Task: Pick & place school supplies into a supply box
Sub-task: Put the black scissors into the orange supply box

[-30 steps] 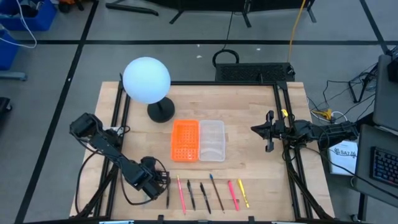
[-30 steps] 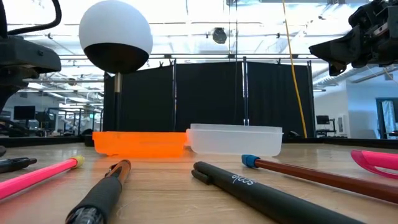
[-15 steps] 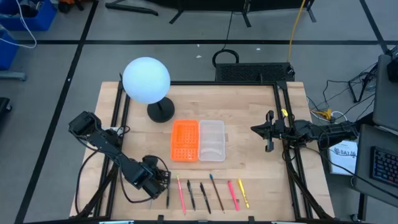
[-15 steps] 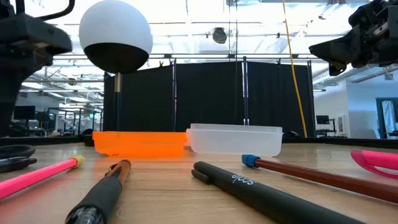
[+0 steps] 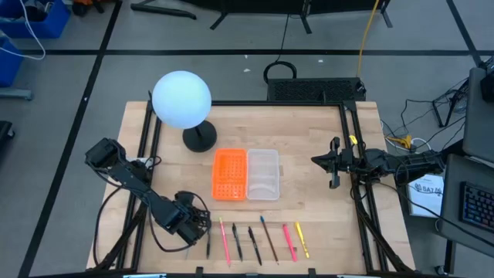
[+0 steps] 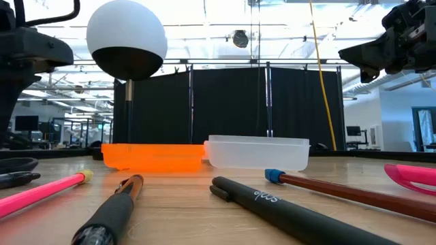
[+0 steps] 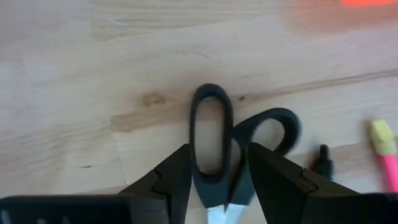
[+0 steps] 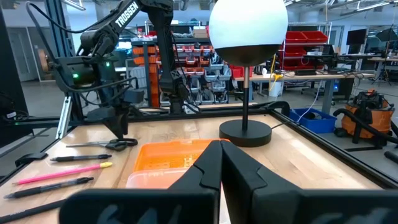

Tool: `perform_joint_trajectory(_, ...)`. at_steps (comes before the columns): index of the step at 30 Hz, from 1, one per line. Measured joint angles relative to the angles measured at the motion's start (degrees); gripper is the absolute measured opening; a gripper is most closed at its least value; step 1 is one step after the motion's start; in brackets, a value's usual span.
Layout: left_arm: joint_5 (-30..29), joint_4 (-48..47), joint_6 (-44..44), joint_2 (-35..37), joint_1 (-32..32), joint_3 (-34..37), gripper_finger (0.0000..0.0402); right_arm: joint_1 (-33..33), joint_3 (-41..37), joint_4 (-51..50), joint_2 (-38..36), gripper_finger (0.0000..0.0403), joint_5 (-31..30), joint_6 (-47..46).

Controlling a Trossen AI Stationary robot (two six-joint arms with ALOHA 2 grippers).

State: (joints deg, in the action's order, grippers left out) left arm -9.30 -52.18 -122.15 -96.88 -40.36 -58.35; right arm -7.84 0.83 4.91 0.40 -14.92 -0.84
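The black-handled scissors [image 5: 187, 244] lie flat on the table near its near left corner; the two handle loops [image 7: 273, 115] show in the left wrist view. My left gripper [image 7: 219, 180] stands over them, pointing down, and is open over the handles; the right wrist view shows it from afar [image 8: 121, 129]. Several pens and pencils [image 5: 258, 241] lie in a row along the near edge. The clear supply box [image 5: 262, 174] sits at the table's middle. My right gripper [image 5: 333, 164] waits, shut, in the air by the right edge. My left gripper holds its two fingers apart over the scissors at the handles' base [image 7: 214, 177], where the loops join the blades. The fingers [image 7: 177, 180] come from above, pointing down, one on each outer side. The scissors lie flat on the table [image 8: 102, 144].
An orange perforated piece [image 5: 229, 174] lies against the box's left side. A lamp with a white globe [image 5: 181, 99] stands on a black base [image 5: 200, 140] at the far left. The black pen [image 7: 385, 155] lies just right of the scissors. Bare wood shows between box and pens.
My left arm has shifted a little above the scissors, settling at their handles. The scissors have stayed flat on the table.
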Motion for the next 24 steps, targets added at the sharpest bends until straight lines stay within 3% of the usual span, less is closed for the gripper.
perform_joint_trajectory(6, -1.06, 4.33, 1.81, -1.84, 1.4, -0.05, 0.0163, 0.0, 0.0, 0.02, 0.0, 0.0, 0.0, 0.0)
perform_joint_trajectory(15, 3.69, 3.54, 3.14, -6.07, 3.21, -0.37, 0.0163, -0.01, 0.0, 0.0, 0.0, 0.0, 0.01, -0.01)
perform_joint_trajectory(24, 4.86, 5.67, 7.67, -10.43, 4.02, -0.76, 0.0159, 0.0, 0.0, 0.05, 0.39, 0.0, 0.0, 0.0)
